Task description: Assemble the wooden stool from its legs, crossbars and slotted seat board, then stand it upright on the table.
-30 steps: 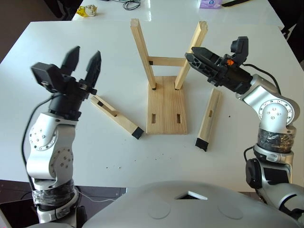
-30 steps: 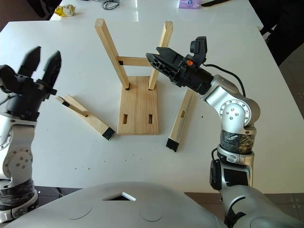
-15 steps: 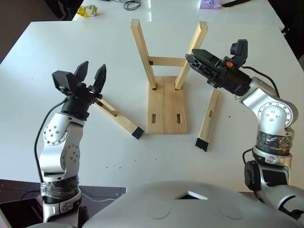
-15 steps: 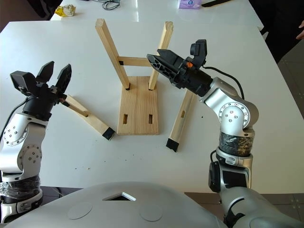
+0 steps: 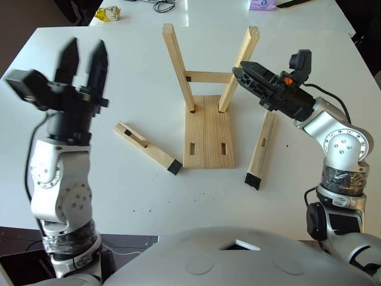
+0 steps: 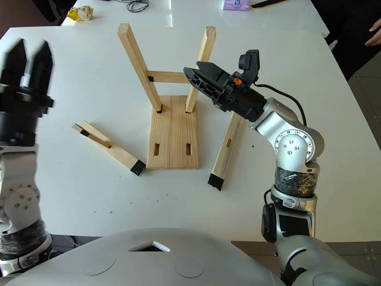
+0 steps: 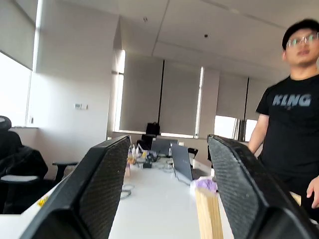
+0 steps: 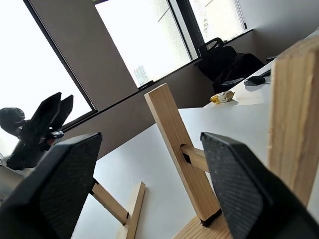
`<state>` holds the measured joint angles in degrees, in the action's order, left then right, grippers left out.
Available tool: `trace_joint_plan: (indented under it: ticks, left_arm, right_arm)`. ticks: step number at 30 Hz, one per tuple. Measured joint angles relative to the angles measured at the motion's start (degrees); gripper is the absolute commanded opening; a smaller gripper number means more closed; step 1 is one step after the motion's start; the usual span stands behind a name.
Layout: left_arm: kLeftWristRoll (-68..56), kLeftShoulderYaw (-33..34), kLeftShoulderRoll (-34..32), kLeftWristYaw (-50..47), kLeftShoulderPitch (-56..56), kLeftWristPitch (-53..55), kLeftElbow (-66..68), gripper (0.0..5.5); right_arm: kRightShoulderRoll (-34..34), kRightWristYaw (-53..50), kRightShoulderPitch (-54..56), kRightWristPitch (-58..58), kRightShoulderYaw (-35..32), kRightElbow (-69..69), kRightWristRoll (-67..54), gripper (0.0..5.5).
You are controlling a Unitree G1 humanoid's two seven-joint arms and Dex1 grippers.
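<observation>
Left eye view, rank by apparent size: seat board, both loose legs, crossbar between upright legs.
Largest: flat slotted pale wooden seat board.
Then black-tipped loose wooden leg on the left and black-tipped loose wooden leg on the right: alike, can't rank.
Smallest: short wooden crossbar.

No text, label, number or sign can be read on the seat board [image 5: 207, 128], on the fingers [image 7: 107, 184], or on the desk [image 5: 140, 71] around them.
</observation>
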<state>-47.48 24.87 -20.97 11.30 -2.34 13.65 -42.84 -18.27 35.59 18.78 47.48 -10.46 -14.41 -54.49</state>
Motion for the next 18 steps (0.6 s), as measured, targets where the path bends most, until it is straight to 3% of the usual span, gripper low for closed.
trace_joint_plan:
  ticks: [3, 9, 12, 15, 18]
  left_arm:
    - [-3.8, -3.7, -0.8, -2.7, -0.8, 3.7, -5.3, 2.86]
    - [-11.0, -26.8, 1.2, -11.2, -9.7, 10.1, -17.0, 2.86]
    - [-14.4, -32.5, 0.4, -18.6, -17.2, 14.5, -17.2, 2.86]
    - [-19.1, -34.8, -3.3, -28.5, -28.4, 19.7, -17.0, 2.86]
    - [-24.7, -32.6, -3.6, -39.7, -29.4, 19.4, -16.9, 2.86]
  right_arm:
    - [-0.1, -0.5, -0.4, 0.0, -0.9, -0.7, -0.7, 3.65]
    - [-0.1, -4.7, -3.1, -0.4, -4.4, -4.6, -2.0, 3.65]
    - [0.0, -5.8, -3.5, -0.7, -4.8, -4.9, -2.1, 3.65]
    - [0.1, -6.5, -3.5, -1.5, -5.1, -5.1, -2.0, 3.65]
    - [0.9, -7.9, -3.6, -3.0, -5.3, -5.9, -1.9, 3.65]
